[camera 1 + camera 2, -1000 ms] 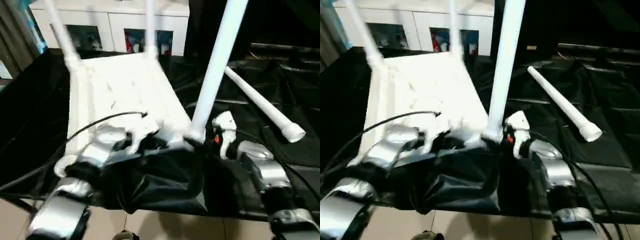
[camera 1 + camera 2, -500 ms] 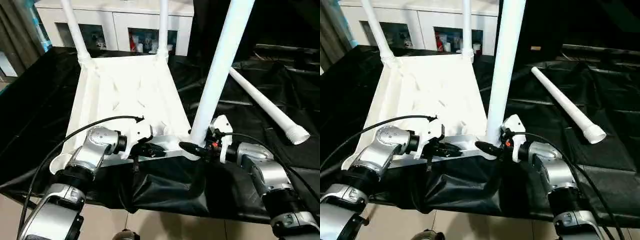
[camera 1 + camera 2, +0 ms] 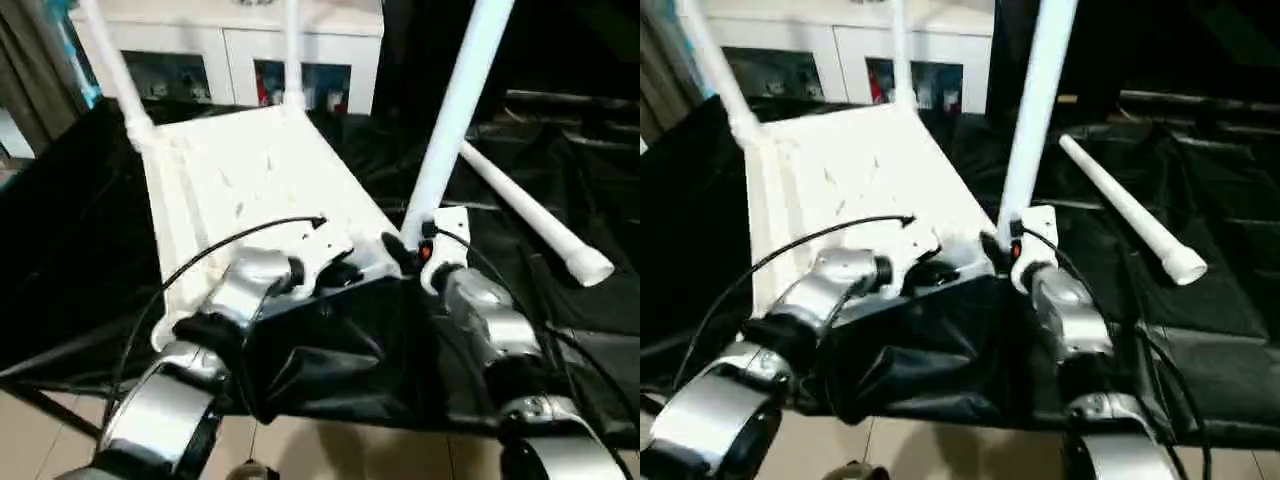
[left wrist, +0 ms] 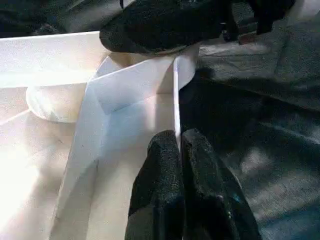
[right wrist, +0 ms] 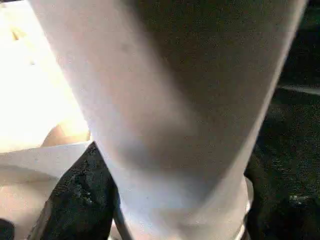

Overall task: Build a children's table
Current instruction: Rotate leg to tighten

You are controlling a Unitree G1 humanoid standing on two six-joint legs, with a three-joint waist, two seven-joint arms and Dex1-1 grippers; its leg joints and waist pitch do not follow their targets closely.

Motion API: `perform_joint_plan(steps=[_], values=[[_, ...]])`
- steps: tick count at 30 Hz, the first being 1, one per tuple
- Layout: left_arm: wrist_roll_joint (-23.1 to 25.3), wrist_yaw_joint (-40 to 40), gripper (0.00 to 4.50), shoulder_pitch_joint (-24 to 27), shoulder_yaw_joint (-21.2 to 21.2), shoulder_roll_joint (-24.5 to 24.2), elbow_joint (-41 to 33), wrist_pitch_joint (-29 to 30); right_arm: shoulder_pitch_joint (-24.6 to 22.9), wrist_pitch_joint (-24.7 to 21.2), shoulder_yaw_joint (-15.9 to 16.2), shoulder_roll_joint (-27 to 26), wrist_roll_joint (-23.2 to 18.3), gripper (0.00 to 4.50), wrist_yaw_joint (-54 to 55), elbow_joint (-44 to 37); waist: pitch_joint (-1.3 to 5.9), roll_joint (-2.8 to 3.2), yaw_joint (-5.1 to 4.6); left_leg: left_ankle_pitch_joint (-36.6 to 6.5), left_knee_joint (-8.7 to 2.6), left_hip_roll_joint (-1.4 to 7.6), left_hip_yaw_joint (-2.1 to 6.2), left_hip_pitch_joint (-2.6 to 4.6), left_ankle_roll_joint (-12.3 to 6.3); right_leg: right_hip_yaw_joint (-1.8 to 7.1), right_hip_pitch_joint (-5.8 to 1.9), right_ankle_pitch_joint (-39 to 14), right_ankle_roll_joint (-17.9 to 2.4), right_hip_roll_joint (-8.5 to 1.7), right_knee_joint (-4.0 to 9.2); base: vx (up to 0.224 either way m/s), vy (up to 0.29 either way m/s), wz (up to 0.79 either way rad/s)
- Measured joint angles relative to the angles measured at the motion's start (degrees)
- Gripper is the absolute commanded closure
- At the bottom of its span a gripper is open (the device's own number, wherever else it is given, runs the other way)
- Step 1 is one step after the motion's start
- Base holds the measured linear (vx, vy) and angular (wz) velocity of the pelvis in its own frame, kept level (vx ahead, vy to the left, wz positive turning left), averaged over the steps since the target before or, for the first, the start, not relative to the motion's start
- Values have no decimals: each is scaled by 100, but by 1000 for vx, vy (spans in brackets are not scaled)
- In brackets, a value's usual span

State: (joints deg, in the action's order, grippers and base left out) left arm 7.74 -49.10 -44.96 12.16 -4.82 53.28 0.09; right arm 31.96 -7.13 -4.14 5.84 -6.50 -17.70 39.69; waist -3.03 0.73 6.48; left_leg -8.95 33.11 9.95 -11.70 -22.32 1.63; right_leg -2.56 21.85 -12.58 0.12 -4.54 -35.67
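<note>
The children's table (image 3: 250, 180) lies upside down on the black cloth, its ribbed white underside facing up. Two legs (image 3: 110, 60) (image 3: 292, 50) stand in the far corners. A third leg (image 3: 455, 110) rises from the near right corner. Another leg (image 3: 530, 220) lies loose on the cloth to the right. My left gripper (image 3: 340, 272) is at the table's near edge, and in the left wrist view its fingers (image 4: 200, 170) pinch the thin white rim. My right gripper (image 3: 400, 250) is at the base of the near right leg, with a black finger (image 5: 75, 195) against it.
The black-covered work table (image 3: 560, 330) carries everything, and its cloth (image 3: 330, 370) bunches and hangs over the front edge below my grippers. A white cabinet (image 3: 230, 50) with glass doors stands behind. Tiled floor (image 3: 50, 430) shows under the front edge.
The table top has turned on the cloth: its near right corner with the leg moved away from me and its far end swung left. Both grippers went with it. The loose leg stayed.
</note>
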Motion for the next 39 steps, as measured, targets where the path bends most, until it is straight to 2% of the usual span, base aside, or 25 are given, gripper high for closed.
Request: perform_joint_plan(steps=[3, 4, 9, 12, 14, 17, 21, 24, 26, 30, 34, 37, 39], values=[[2, 78, 450, -47, -4, 17, 85, -23, 14, 163, 1, -54, 93, 95, 3, 110, -1, -1, -13, -1, 2, 0, 0, -5, -1, 0, 2, 0, 0, 0, 2, 0, 0, 0], [2, 90, 450, -58, -5, 18, 114, -41, 14, 186, 1, -56, 115, 65, 3, 125, -1, -2, -17, 0, 3, 0, 0, -5, -1, 0, 2, 2, 0, 0, 2, 0, 0, 0], [2, 224, 450, -73, -6, 22, 132, -50, -71, 308, 4, -21, 95, 65, -62, 43, -6, -9, -22, 0, 6, 0, 0, -4, -1, 3, 2, 6, 3, 0, 2, 0, 0, 0], [1, 627, 450, -172, -109, 53, 179, 121, -252, 341, -108, 138, -76, 65, -111, -198, -18, -28, -32, 0, 6, 0, 0, -16, -2, 2, 12, 6, 3, 0, 3, 0, 0, 0], [-20, 923, 450, -214, -246, 128, 211, 183, -315, 347, -234, 209, -134, 65, -130, -263, -19, -31, -81, -3, 8, 1, -1, -46, -9, 0, 36, 6, 3, 0, 5, 0, 0, 0], [-105, 1260, 450, -314, -408, 194, 288, 277, -388, 352, -503, 406, -193, 65, 30, -310, -19, -30, -95, 15, 22, 2, -2, -113, -61, -2, 103, 7, 5, 1, -12, 0, 0, 0], [-168, 1538, 450, -372, -575, 217, 381, 306, -549, 350, -624, 458, -192, 65, 129, -309, -18, -26, -140, -1, 55, 11, -2, -143, -87, -4, 131, 6, 4, 5, -36, 0, 0, 0], [-265, 1649, 450, -372, -689, 334, 446, 186, -561, 291, -490, 345, -177, 65, 215, -333, -21, -20, -122, -3, 78, 12, 3, -167, -90, -9, 135, 6, 4, 4, -35, 0, 0, 0], [-512, 1700, 406, -374, -882, 460, 461, -41, -564, 249, -332, 222, -122, 54, 238, -348, -23, -21, -107, -11, 102, 12, 3, -180, -103, -8, 134, 7, 4, -1, -34, 0, 0, 0], [-798, 1786, 378, -604, -1109, 513, 262, -346, -564, 215, -136, 15, -12, 54, 223, -372, -23, -22, -80, -13, 124, 4, 3, -177, -112, -7, 121, 20, -7, -14, -35, 0, 0, 0], [-763, 2061, 355, -618, -1173, 170, 67, -415, -546, 189, 19, -13, 42, 54, 216, -355, -23, -23, -94, -11, 127, 3, 2, -170, -109, -6, 114, 41, -3, -16, -35, 0, 0, 0], [-555, 2532, 321, -393, -1228, -298, -222, -234, -453, 123, 100, -32, 84, 54, 216, -266, -25, -26, -157, -7, 127, 4, 2, -167, -102, -7, 118, 53, 5, -16, -38, 0, 0, 0], [-450, 2861, 315, -211, -1379, -628, -397, -104, -383, 120, 124, -30, 150, 54, 215, -206, -26, -28, -153, -6, 126, 7, 2, -167, -99, -11, 120, 54, 7, -16, -40, 0, 0, 0]])
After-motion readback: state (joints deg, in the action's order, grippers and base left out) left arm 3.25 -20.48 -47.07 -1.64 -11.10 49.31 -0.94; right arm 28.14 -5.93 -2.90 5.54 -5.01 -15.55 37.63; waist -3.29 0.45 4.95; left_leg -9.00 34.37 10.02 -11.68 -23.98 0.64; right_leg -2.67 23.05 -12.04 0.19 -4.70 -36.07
